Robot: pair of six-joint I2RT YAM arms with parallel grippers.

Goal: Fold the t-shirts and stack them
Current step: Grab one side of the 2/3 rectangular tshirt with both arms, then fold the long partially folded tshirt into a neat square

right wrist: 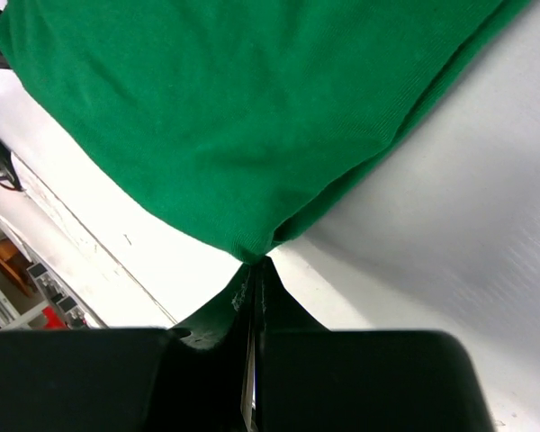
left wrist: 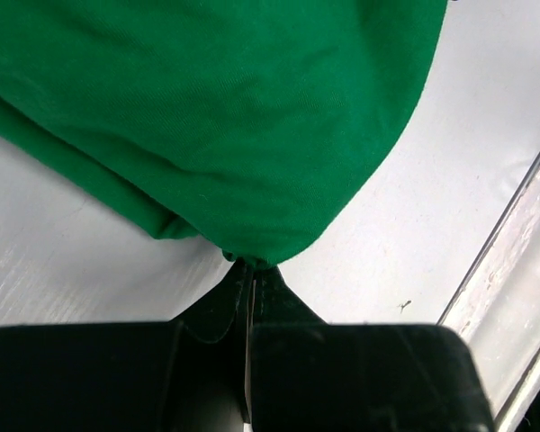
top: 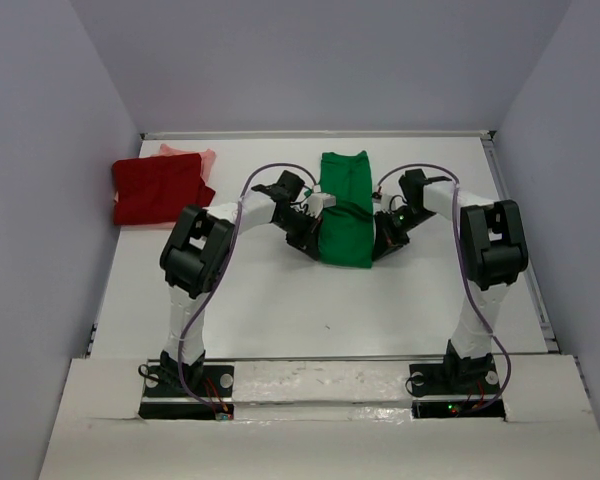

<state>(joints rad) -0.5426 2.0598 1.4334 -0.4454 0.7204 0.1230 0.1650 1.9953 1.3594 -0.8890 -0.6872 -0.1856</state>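
Laid lengthwise at the middle of the table [top: 280, 300], toward its far edge: green t-shirt [top: 345, 215], already narrowed into a strip. Nipped at a left-side corner by the closed left gripper [left wrist: 250, 263], at a right-side corner by the closed right gripper [right wrist: 259, 261]. Soft, light and limp by the look of it; likely to sag and slide unless taken by corners or doubled edges. At the table's far left corner, red t-shirt [top: 160, 190] stacked over pink t-shirt [top: 202, 158]. No brand, label or lettering to read.
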